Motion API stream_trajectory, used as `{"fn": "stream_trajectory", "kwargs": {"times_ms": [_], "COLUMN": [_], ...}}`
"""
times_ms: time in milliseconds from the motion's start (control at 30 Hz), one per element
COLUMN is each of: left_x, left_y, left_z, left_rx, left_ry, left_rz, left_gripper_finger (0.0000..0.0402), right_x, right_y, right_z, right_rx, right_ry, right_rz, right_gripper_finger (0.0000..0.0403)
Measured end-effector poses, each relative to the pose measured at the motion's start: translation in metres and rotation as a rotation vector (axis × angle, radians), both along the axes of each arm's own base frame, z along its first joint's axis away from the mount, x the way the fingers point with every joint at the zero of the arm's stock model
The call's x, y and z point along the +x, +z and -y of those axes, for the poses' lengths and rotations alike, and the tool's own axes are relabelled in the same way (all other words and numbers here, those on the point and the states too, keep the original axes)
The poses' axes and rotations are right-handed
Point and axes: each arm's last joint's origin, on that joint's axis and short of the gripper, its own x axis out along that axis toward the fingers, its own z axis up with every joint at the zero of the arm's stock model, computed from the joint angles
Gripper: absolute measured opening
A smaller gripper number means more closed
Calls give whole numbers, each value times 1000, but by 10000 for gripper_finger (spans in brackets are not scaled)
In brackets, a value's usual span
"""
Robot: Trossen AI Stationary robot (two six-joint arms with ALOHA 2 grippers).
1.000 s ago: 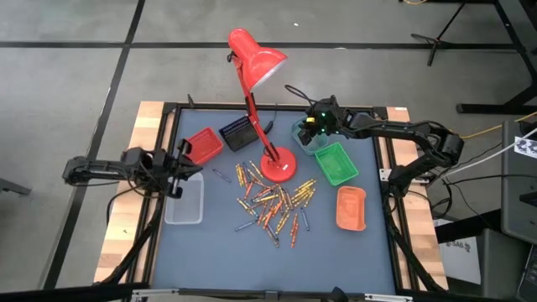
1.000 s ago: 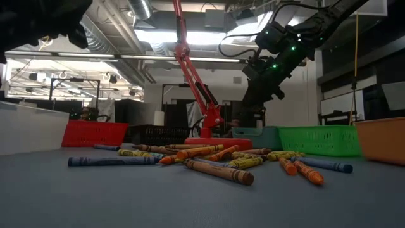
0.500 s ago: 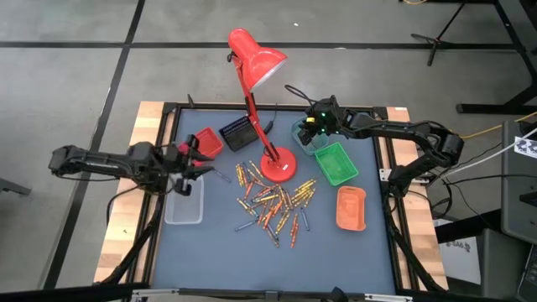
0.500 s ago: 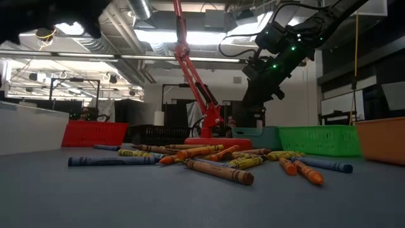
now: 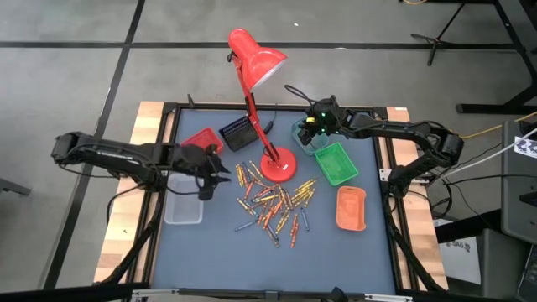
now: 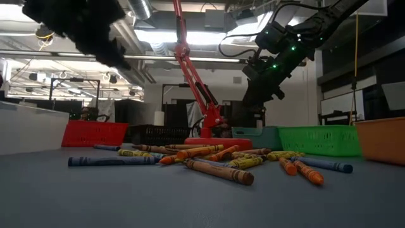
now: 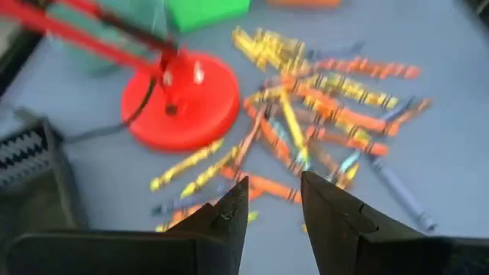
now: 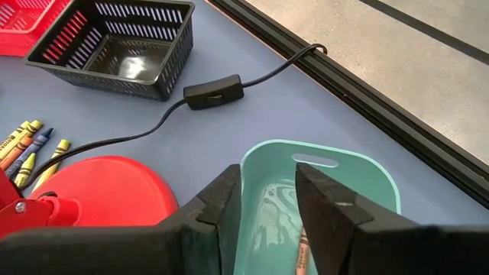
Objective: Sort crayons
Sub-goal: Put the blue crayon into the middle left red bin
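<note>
Your left end effector [image 5: 210, 174] hovers released beside the crayons [image 5: 273, 201]; your right end effector [image 5: 311, 132] hangs parted, empty, over the teal tray [image 8: 321, 191].

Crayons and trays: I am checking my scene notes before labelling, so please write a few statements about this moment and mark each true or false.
1. Most crayons lie loose on the table in front of the red lamp. True.
2. The teal tray holds no crayon. False: at least one crayon lies inside it.
3. The right gripper hangs over the teal tray, fingers apart. True.
4. The left gripper is clamped on a crayon. False: its fingers are apart with nothing between them, above the pile.
5. The green tray sits beside the red tray. False: they lie on opposite sides of the lamp; the black basket neighbours the red tray.
</note>
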Motion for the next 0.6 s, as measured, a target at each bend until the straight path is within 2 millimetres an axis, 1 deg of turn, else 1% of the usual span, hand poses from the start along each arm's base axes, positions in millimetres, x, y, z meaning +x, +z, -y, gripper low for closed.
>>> {"fn": "stream_trajectory", "kwargs": {"times_ms": [133,300,600], "left_x": [4,11,22], "left_y": [-14,-31,-62], "left_z": [-4,-14,-28], "left_rx": [13,15,76], "left_ry": [33,73,37], "left_rz": [-116,-223,-398], "left_gripper_finger": [106,106,106], "right_x": [0,0,0], "right_y": [0,0,0], "right_z": [0,0,0], "right_rx": [0,0,0], "right_ry": [0,0,0], "right_rz": [0,0,0], "right_gripper_finger": [124,124,124]}}
